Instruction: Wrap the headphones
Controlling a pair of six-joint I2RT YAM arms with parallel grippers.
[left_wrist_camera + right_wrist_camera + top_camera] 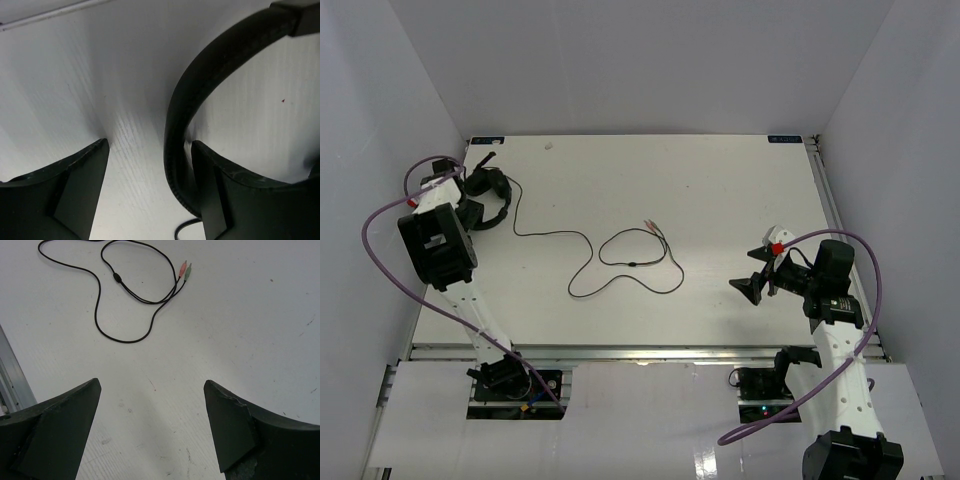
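The black headphones [496, 192] lie at the far left of the white table [720, 180]. Their thin black cable [620, 262] runs to the middle in loose loops and ends in small pale plugs [649, 227]. My left gripper [470, 203] is over the headphones, open. In the left wrist view [150, 146] the curved headband [200, 85] passes between the fingers, close against the right finger [215, 175]. My right gripper [756, 286] is open and empty at the right, well above bare table [152, 385]. Its view shows the cable loop [125, 305] and the pink and green plugs [185, 271] ahead.
White walls enclose the table on the left, back and right. A metal rail [620, 352] runs along the near edge and shows in the right wrist view [10, 375]. Thick purple arm cables [380, 215] arch beside both arms.
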